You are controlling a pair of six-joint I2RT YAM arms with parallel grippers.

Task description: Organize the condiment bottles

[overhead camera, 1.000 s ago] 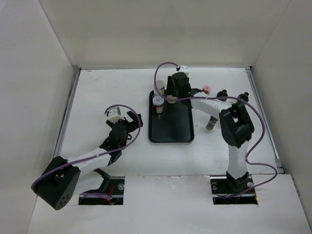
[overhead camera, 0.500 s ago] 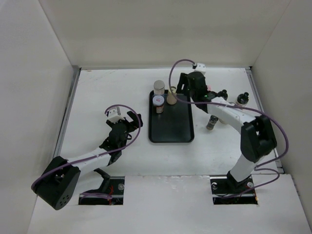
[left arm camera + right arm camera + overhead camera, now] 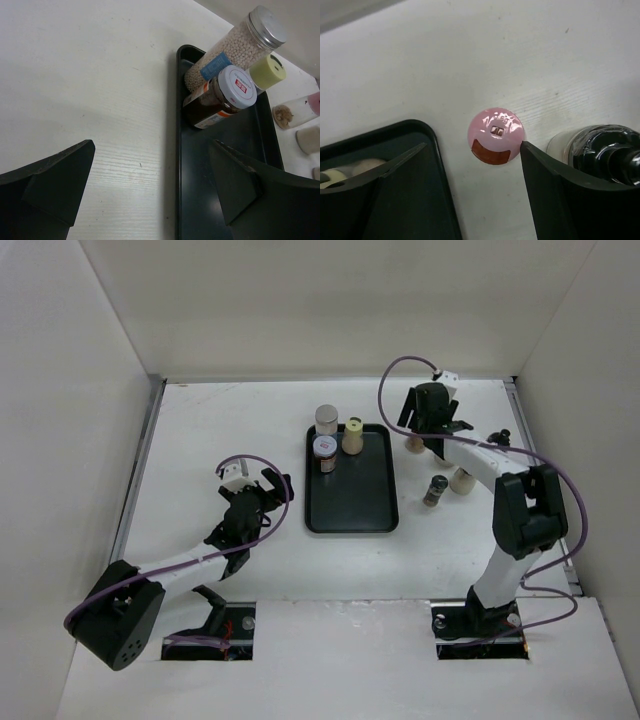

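Three condiment bottles stand at the back of the black tray [image 3: 355,502]: a silver-capped jar [image 3: 327,420] with a blue label, a white-lidded brown jar [image 3: 323,450] and a yellow-capped bottle [image 3: 352,435]. My right gripper [image 3: 424,425] is open above a pink-capped bottle [image 3: 496,135] that stands on the table just right of the tray; its jaws straddle the cap without touching it [image 3: 474,146]. My left gripper [image 3: 265,490] is open and empty at the tray's left edge [image 3: 152,150]. The left wrist view shows the silver-capped jar [image 3: 235,45], the brown jar [image 3: 225,95] and the yellow cap [image 3: 267,72].
Right of the tray stand a grey-capped bottle [image 3: 436,490], a beige bottle [image 3: 462,480] and a black-capped bottle [image 3: 500,437], which also shows in the right wrist view [image 3: 610,155] close to my right finger. White walls enclose the table.
My right gripper moved right, over the pink-capped bottle. The left arm has not moved.
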